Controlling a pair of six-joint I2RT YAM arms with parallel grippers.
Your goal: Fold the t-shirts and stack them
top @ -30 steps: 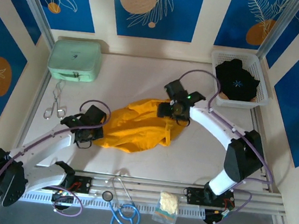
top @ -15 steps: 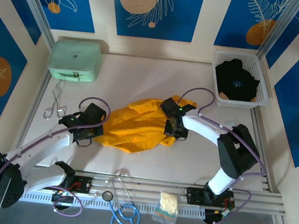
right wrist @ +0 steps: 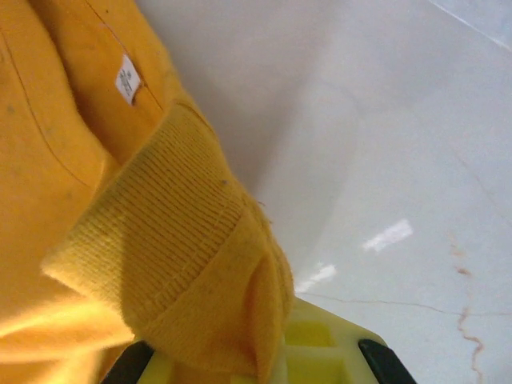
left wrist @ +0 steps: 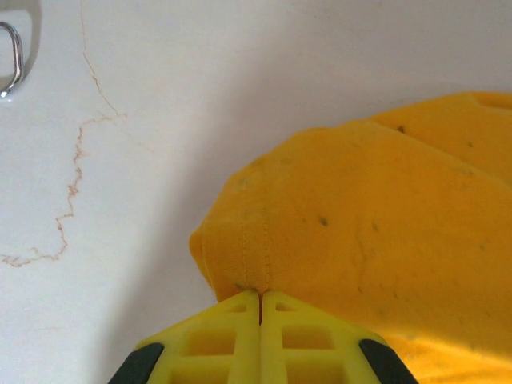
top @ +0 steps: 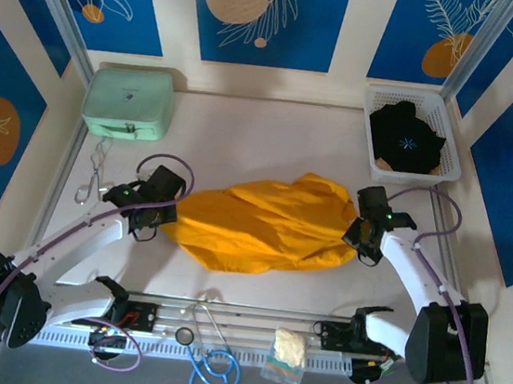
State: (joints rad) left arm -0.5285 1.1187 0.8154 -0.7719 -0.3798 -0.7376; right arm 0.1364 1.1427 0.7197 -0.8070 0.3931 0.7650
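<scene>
You have a white table (top: 274,129) walled by blue floral panels. At its far left corner sits a mint-green hard case (top: 129,101), and at the far right a white plastic basket (top: 409,93). A blue stethoscope (top: 213,374) lies coiled on the near rail, metal forceps (top: 96,180) lie just in front of the case, and a small pale-yellow packet (top: 288,350) rests on the rail right of the stethoscope. None of these touches the cloth at the centre, and the table around it is bare.

The plain orange-yellow t-shirt (top: 262,219) lies at mid-table, pulled into a long rumpled oval between your two arms. Your left gripper (left wrist: 261,298) has its fingers pressed together on a stitched hem at the shirt's left end. Your right gripper (right wrist: 276,352) is clamped on the ribbed collar, which bunches over its fingers beside a white label. The black t-shirt with a light-blue starburst (top: 404,135) sits crumpled in the basket, well apart from both arms.
</scene>
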